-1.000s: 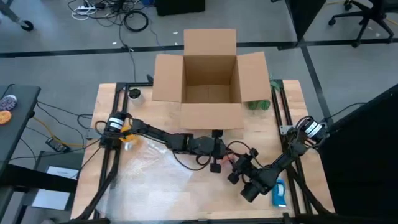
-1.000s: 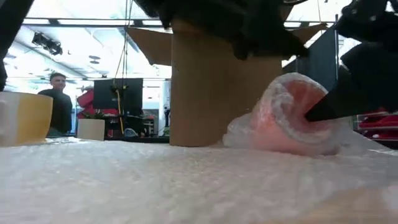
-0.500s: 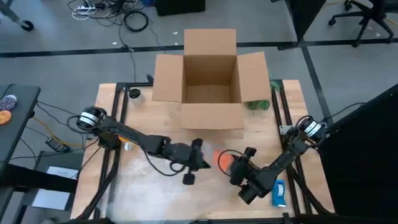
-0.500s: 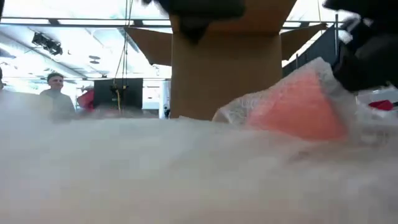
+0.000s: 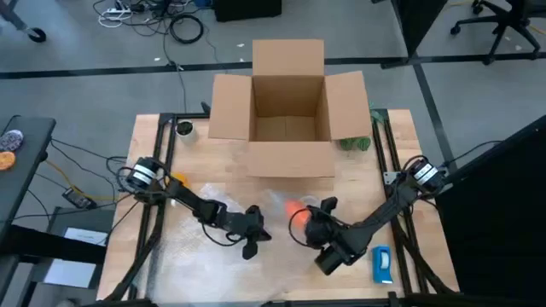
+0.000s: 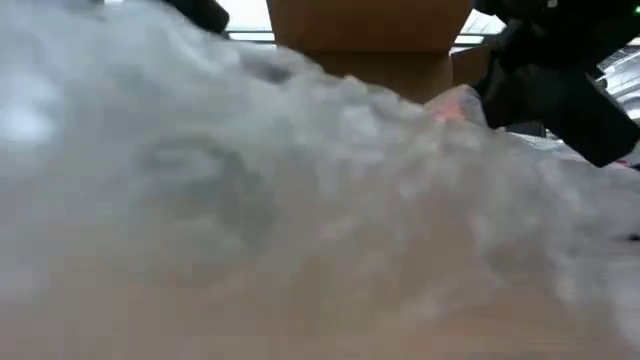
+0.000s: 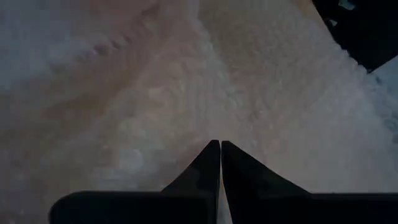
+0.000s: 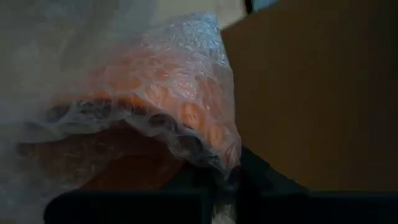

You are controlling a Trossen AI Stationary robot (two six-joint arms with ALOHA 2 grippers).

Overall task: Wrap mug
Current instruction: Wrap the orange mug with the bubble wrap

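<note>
**Wrap in progress: left arm drawing the sheet, right arm holding the mug**

Since half a second ago, left gripper (image 5: 251, 241) has pulled back toward the near-left and the mug (image 5: 293, 209) has shifted slightly left, closer to table centre; in the low view the bubble wrap (image 6: 250, 200) has billowed up to fill most of the frame.

- Table (image 5: 401, 136): light wood, both arms reaching in over the near half.
- Cardboard box (image 5: 288, 107): far centre, flaps open, apart from the work. Probably the destination once wrapping is done.
- Bubble wrap: spread over the near-left and centre, one part draped over the mug. Wrist view shows it clinging to the orange body (image 8: 155, 99).
- Left gripper: low over the sheet, fingers (image 7: 208, 168) closed tip to tip. Appears to pinch the film, though the film between the tips can't be made out. Held so, I judge, to drag the sheet around the mug.
- Right gripper (image 5: 314, 220): touching the mug's near-right side, closed on the mug through the wrap; likely steadying it against the pull.
- Mug: centre, just near of the box, partly covered.
- Blue-and-white object (image 5: 382, 264): near right, unused.
</note>
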